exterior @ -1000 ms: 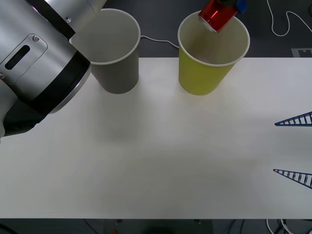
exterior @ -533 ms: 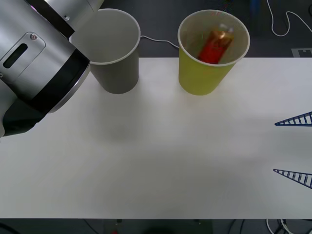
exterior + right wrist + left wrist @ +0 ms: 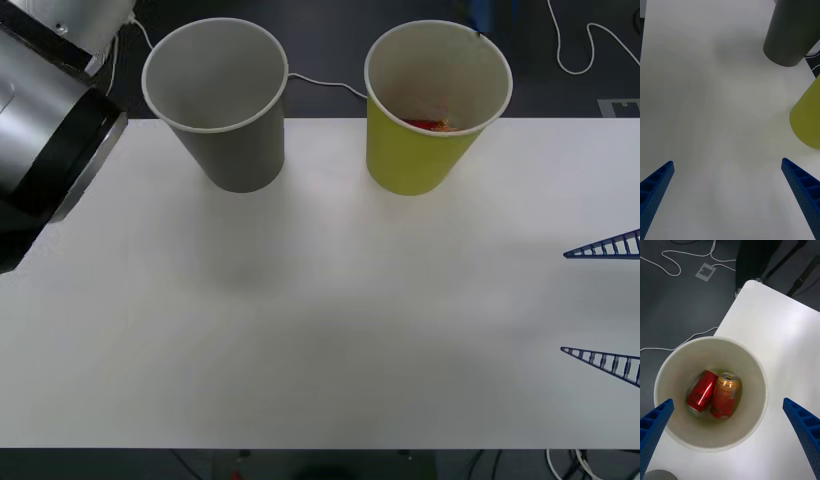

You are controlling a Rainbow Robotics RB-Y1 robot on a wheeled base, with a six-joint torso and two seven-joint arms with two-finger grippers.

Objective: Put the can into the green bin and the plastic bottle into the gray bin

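The big white desk (image 3: 320, 330) carries two bins along its far edge. The gray bin (image 3: 225, 110) stands upright near the far left part of the desk. The green bin (image 3: 435, 110) stands upright next to it, more toward the far right, and the two bins are apart.

The left arm (image 3: 45, 130) is a large silver and black shape over the far left corner of the desk. Its wrist camera looks straight down into the green bin (image 3: 711, 393) from above. The left gripper (image 3: 730, 427) has its blue fingers (image 3: 805, 427) spread wide, one at each side, and nothing is between them.

The right gripper (image 3: 605, 305) is at the right edge of the desk, near the middle of that edge. Its blue fingers (image 3: 803, 187) are wide apart too, with bare desk between them.

The can (image 3: 725, 394) lies on its side at the bottom of the green bin. A second red can (image 3: 702, 390) lies just beside it, touching it. From the front, a bit of red (image 3: 428, 124) shows inside the green bin.
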